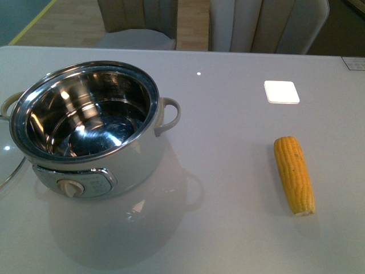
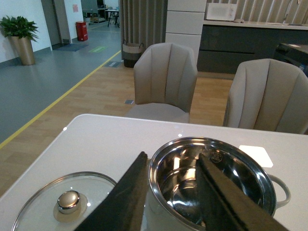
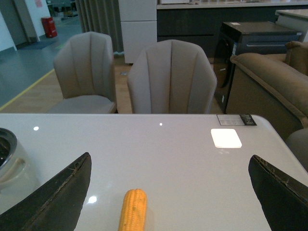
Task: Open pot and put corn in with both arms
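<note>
1. The pot [image 1: 142,154]: glossy pale outer wall; mirror-bright steel interior and rim.
2. The lid [image 2: 65,214], beside the pot: clear glass, polished metal knob.
3. The corn [image 1: 293,174]: bumpy, matt yellow kernels.
4. The table [image 1: 228,228] under the pot: smooth, glossy white, reflecting it.

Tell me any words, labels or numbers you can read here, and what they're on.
Nothing here reads clearly.
On the pot, the control panel: markings too blurred to read.
On the table, a dark sticker: print too small.
In the background, a pink notice: too small.
</note>
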Available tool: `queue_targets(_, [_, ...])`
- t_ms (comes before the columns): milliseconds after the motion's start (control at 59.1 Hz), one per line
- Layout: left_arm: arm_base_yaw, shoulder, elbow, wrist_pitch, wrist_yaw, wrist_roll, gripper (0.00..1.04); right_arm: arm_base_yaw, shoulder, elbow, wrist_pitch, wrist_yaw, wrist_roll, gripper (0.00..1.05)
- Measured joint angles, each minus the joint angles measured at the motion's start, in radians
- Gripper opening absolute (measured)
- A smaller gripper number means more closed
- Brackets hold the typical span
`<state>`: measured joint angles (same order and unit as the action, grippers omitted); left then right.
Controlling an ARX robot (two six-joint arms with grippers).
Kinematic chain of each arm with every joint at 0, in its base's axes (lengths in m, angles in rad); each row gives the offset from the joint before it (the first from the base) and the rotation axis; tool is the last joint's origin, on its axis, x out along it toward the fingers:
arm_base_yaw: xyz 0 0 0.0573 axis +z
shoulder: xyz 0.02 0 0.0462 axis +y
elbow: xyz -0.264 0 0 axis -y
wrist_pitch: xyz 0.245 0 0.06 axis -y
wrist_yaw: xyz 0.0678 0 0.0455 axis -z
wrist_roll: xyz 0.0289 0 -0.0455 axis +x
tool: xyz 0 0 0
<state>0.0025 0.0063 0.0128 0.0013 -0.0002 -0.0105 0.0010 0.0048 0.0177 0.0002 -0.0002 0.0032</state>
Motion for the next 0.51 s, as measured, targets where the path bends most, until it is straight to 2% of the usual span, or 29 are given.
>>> queue_targets(68, [0.0,0.0,0.0,0.0,0.0,0.0,0.54,0.0,0.0,0.0,0.0,0.0,0.0,0.96])
queue_targets(322, [0.0,0.0,0.0,0.0,0.0,0.0,0.98,0.0,0.0,0.0,0.0,0.0,0.0,0.96])
queue_targets(457, [0.0,0.0,0.0,0.0,0.0,0.002,0.98,-0.001,0.006,0.003,-0.008,-0.004,0.007,0.96])
queue_targets(508, [0.0,0.0,0.0,0.0,0.0,0.002,0.98,-0.007,0.123,0.091,-0.228,-0.047,0.074,0.96])
